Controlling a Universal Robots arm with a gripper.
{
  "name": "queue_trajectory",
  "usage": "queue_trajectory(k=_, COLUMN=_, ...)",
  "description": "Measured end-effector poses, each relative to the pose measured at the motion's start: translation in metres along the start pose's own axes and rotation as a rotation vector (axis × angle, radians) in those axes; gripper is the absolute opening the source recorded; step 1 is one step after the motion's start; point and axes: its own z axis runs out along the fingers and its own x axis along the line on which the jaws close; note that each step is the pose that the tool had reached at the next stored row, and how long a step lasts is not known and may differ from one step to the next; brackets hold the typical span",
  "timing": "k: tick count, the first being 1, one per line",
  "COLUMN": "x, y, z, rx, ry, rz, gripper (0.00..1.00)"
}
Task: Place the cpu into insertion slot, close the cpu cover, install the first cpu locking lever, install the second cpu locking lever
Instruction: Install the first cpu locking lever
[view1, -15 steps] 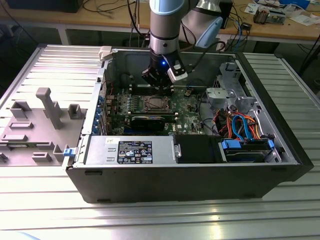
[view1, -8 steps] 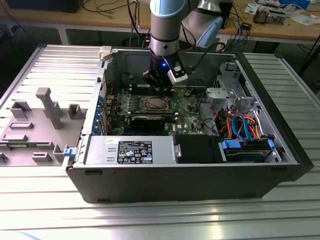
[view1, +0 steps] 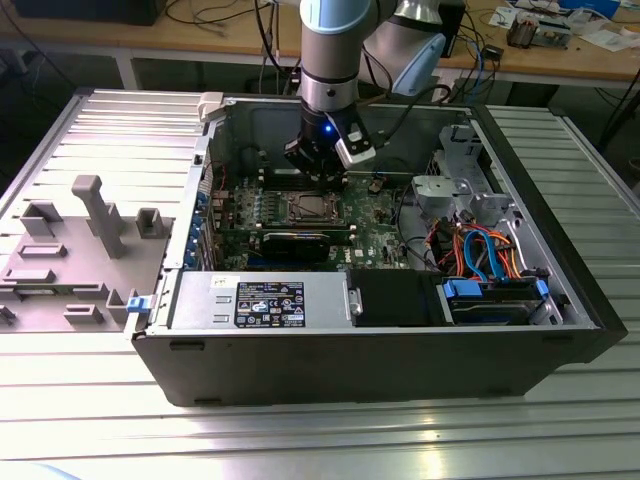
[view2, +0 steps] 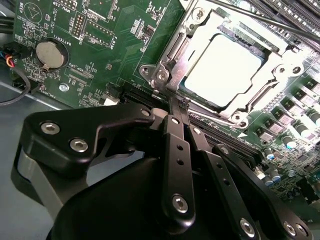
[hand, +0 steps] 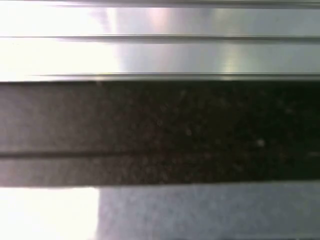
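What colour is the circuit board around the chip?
The circuit board is green, clearest in the second wrist view.

- Around me stands the open black computer case (view1: 300, 370), lying on a ribbed silver metal table (view1: 90, 420).
- Its green circuit board (view2: 125, 45) carries a round silver coin battery (view2: 51, 54).
- A silver power supply box with a dark label (view1: 262, 300) sits along the near wall.
- Blue and orange cables (view1: 480, 250) bundle towards the exterior view's right.
- A grey plastic fixture tray (view1: 70, 260) lies at the exterior view's left.
- Wooden benches (view1: 560, 55) stand behind.
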Motion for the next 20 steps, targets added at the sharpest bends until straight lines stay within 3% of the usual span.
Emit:
queue_trajectory(k=9, x=-0.0008, y=-0.0027, z=0.0050, rx=0.0005, ry=0.0014, rz=0.000, gripper=0.11)
queue_trajectory(k=20, x=-0.0011, y=-0.0022, z=0.0008, rx=0.0001, ry=0.0011, rz=0.000, gripper=0.11)
